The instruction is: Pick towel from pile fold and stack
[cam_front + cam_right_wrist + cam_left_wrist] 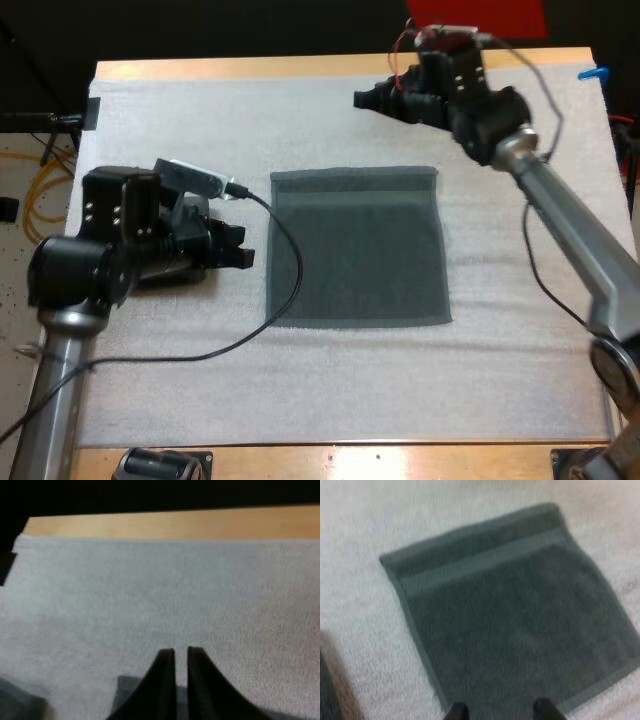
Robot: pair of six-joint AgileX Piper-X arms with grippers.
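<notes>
Wooden table edges are seen at the far and near sides, and most of the top is covered by a white mat with a fine, fuzzy texture.

One dark grey-green towel is spread flat near the middle of the mat, between the two arms. It is laid out as a single, nearly square sheet with straight sides and square corners; no fold or crumple is visible. A narrow hem is seen along its sides. A flatter woven band crosses it parallel to the far edge and just inside it. In the left wrist view the towel shows this band as a paler stripe against the darker, plusher pile.

The left gripper is raised over the mat just beside the towel's left edge, pointing toward it. In its own wrist view the left gripper is seen with its fingertips standing well apart, with nothing between them but the towel's surface beyond.

The right gripper is raised over bare mat beyond the towel's far edge, well apart from the cloth. In the right wrist view the right gripper is seen with its fingers drawn close, only a thin slit left between them, and nothing is held.
</notes>
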